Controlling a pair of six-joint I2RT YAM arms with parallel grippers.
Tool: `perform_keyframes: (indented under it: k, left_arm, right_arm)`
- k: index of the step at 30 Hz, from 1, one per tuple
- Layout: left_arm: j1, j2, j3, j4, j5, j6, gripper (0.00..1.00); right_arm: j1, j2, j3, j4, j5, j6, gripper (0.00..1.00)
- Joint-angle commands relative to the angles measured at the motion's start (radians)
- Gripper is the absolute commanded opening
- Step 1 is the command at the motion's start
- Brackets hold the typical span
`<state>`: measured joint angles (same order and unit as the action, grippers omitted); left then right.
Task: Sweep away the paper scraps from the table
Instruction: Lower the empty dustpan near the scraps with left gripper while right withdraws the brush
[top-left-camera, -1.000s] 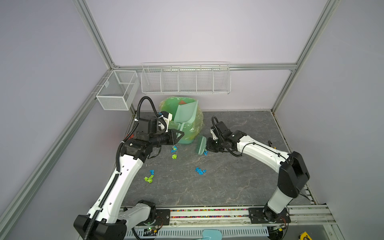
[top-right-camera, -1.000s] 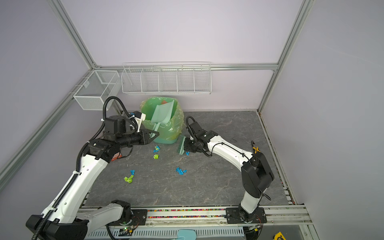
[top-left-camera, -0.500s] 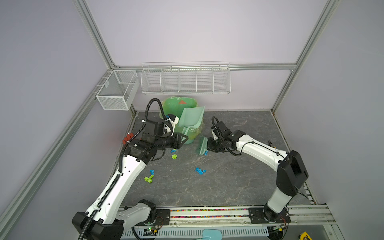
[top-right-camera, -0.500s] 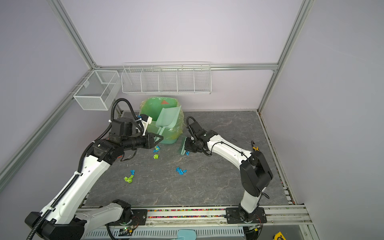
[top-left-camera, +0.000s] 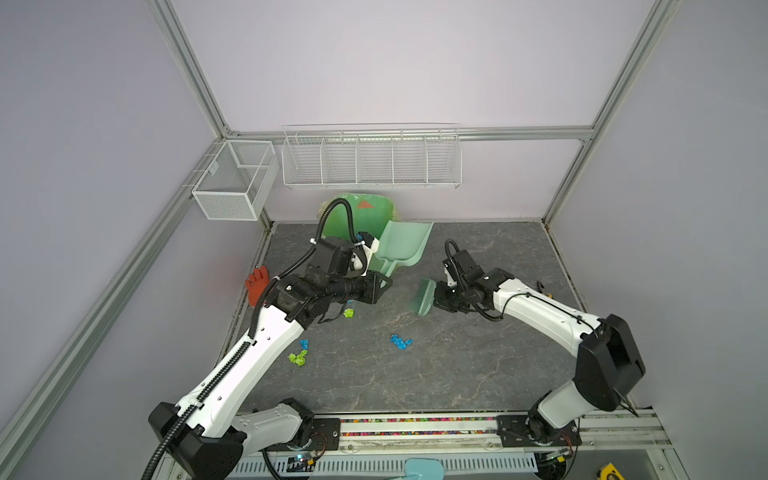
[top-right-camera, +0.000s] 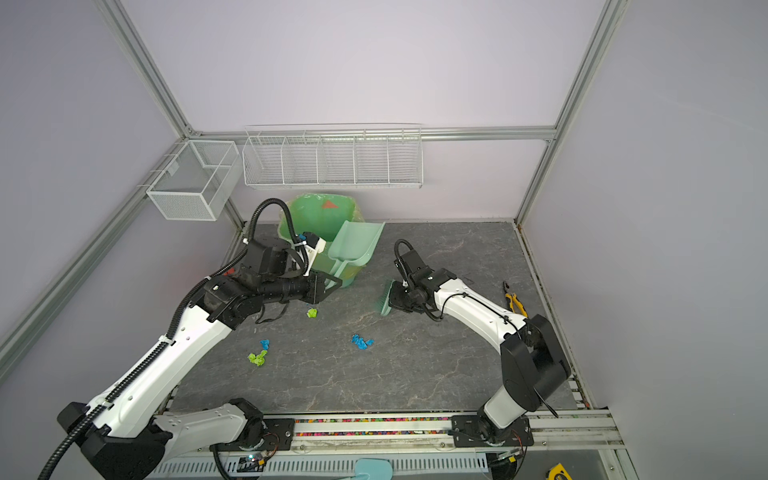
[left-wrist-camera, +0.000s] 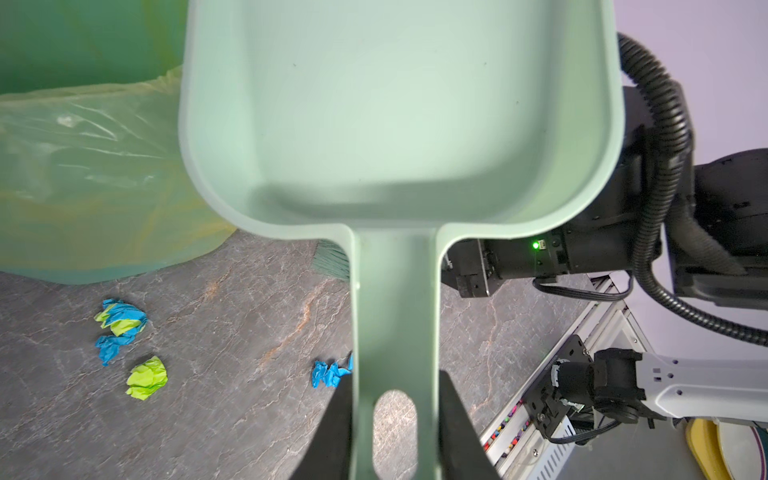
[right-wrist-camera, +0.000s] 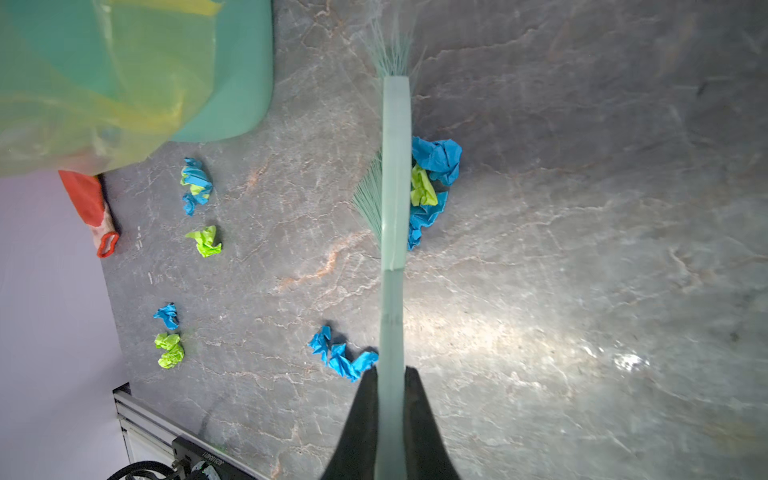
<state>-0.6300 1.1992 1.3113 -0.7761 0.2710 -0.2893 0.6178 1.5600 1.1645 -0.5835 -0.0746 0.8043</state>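
Spanning dark grey, pale-veined worktop (top-left-camera: 457, 374): left arm (top-left-camera: 266, 345) elbow-bent, raised; right arm (top-left-camera: 540, 311) reaching low. Bag-lined green bin (top-left-camera: 370, 216) at rear. Left fingers (left-wrist-camera: 332, 436) clamped on smooth mint dustpan (top-left-camera: 405, 245) handle, pan tilted up. Right fingers (right-wrist-camera: 363, 424) pinching bristled brush (top-left-camera: 424, 296). Crumpled blue, lime paper scraps (top-left-camera: 400, 341) scattered on worktop.

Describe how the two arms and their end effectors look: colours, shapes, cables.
Both the left arm and right arm have white, rounded link shells with black joints. A black corrugated hose runs along the left arm; the right arm has a shorter hose loop and a thin black cable. The left end effector and right end effector each have two tapered matte-black fingers.
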Motion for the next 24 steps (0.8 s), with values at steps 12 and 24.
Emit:
perform_keyframes:
  k: [12,24]
  left_arm:
    - [-0.099,0.101,0.043,0.021,-0.076,0.022,0.00]
    - [-0.147,0.157,0.014,0.046,-0.096,0.042,0.00]
  right_arm:
    - [-0.123,-0.255,-0.171,-0.205,0.088,-0.035,0.07]
    - [-0.174,-0.449,-0.185,-0.215,0.053,-0.065,0.07]
